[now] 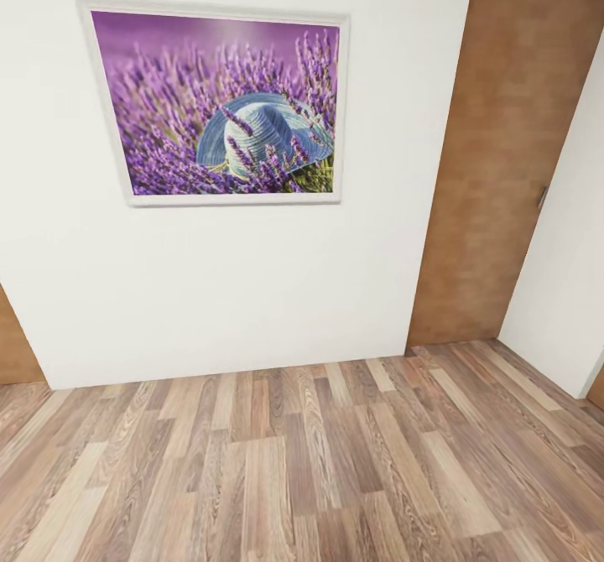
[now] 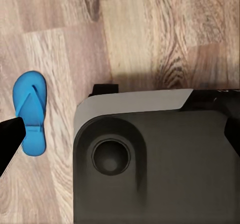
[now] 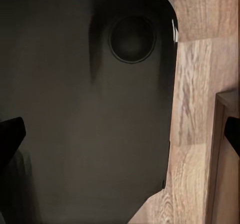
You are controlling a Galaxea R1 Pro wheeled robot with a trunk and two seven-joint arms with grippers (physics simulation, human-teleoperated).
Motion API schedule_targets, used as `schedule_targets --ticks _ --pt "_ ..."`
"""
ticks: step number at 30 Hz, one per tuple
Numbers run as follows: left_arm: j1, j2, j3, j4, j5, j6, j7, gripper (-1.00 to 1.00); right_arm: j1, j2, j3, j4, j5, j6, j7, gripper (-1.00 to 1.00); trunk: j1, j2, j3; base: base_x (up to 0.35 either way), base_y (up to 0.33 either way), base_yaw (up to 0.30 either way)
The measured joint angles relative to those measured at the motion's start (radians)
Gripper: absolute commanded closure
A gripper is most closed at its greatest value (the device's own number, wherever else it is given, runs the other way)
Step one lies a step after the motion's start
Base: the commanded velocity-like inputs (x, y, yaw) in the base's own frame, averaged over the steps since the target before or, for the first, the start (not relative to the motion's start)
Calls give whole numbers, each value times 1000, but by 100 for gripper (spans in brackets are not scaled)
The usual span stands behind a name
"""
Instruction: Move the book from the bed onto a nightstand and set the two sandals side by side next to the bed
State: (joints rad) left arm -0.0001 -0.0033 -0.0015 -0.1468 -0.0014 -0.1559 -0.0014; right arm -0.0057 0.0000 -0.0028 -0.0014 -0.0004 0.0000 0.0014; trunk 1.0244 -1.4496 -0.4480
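One bright blue sandal (image 2: pixel 31 113) lies flat on the wood-plank floor in the left wrist view, strap side up, a little way from the robot's dark base (image 2: pixel 150 164). My left gripper (image 2: pixel 120 134) hangs above that base, and one black fingertip (image 2: pixel 9 136) shows just beside the sandal without touching it. The right gripper (image 3: pixel 120 136) is open with nothing in it, its fingertips (image 3: pixel 10 136) far apart at the picture's two sides over the base (image 3: pixel 85 108). The book, the bed and the nightstand are out of view.
Ahead stands a white wall with a framed lavender-and-hat picture (image 1: pixel 220 102). A tan wooden door (image 1: pixel 503 159) is at the right, beside a white wall corner (image 1: pixel 562 294). Wood-plank floor (image 1: pixel 302 470) runs up to the wall. A brown wooden edge (image 3: pixel 227 174) lies near the right gripper.
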Motion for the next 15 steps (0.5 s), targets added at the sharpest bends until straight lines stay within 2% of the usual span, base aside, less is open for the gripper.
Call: schedule_targets --ticks 15 --pt "0 -1 0 -1 0 0 0 -100 0 0 0 0 0 0 0 -100 0 0 0 329 0 0"
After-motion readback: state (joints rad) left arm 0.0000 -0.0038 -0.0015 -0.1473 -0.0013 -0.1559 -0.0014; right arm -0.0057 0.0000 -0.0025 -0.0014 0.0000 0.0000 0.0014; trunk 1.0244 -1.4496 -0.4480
